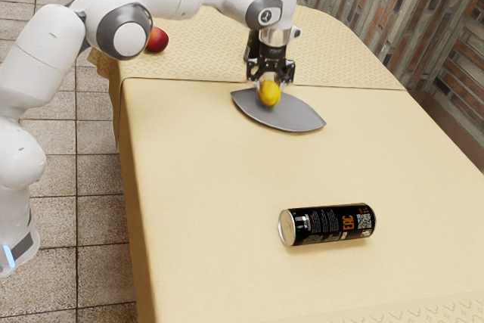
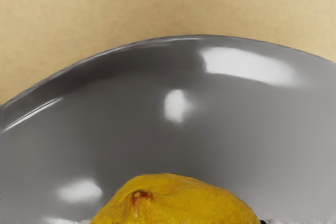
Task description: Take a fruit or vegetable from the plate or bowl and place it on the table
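Observation:
My gripper (image 1: 270,87) points down over the grey plate (image 1: 297,118), shut on a yellow lemon (image 1: 269,94), with a finger against each side of it. The lemon is at the part of the plate toward the exterior view's left; whether its underside touches the plate I cannot tell. In the wrist view the lemon (image 2: 173,200) looms large at the lower edge, its brownish tip showing, against the shiny inside of the plate (image 2: 142,129).
A black can (image 1: 329,224) lies on its side on the table (image 1: 219,179), nearer the exterior camera. A red fruit (image 1: 156,40) rests on the tablecloth just beyond the arm, at the exterior view's upper left.

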Tool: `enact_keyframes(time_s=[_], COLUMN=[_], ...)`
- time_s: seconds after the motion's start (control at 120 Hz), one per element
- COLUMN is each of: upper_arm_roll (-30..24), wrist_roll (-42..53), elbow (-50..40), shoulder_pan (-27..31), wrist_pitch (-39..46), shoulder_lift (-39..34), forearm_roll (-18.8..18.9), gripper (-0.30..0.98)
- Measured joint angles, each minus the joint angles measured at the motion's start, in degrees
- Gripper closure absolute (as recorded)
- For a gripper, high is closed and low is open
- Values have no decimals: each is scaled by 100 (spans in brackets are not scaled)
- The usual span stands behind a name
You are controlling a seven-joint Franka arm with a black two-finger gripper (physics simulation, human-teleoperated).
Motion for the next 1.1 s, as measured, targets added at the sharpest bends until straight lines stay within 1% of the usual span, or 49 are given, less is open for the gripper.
enact_keyframes(time_s=[0.15, 0.283, 0.4, 0.475, 0.55, 0.617, 0.808, 0.95, 1.017, 1.1], upper_arm_roll=[-9, 92, 352, 859, 983, 824, -138, -305, -304, -299], wrist_roll=[75, 165, 286, 374, 454, 518, 668, 751, 798, 855], elbow=[146, 151, 86, 23, 11, 29, 40, 1, -32, -51], shoulder_pan=[-3, -35, -103, -468, -798, -982, -1079, -1382, -1425, -1437], wrist_pitch=[-27, -269, -568, -771, -925, -1022, -1174, -1222, -1224, -1218], shoulder_lift=[-204, -875, -1455, -1794, -1965, -2001, -1948, -1905, -1883, -1870], forearm_roll=[25, 42, -2, -108, -163, -188, -141, -80, -87, -103], gripper=[45, 45, 44, 45, 44, 45, 45, 45, 27, 15])
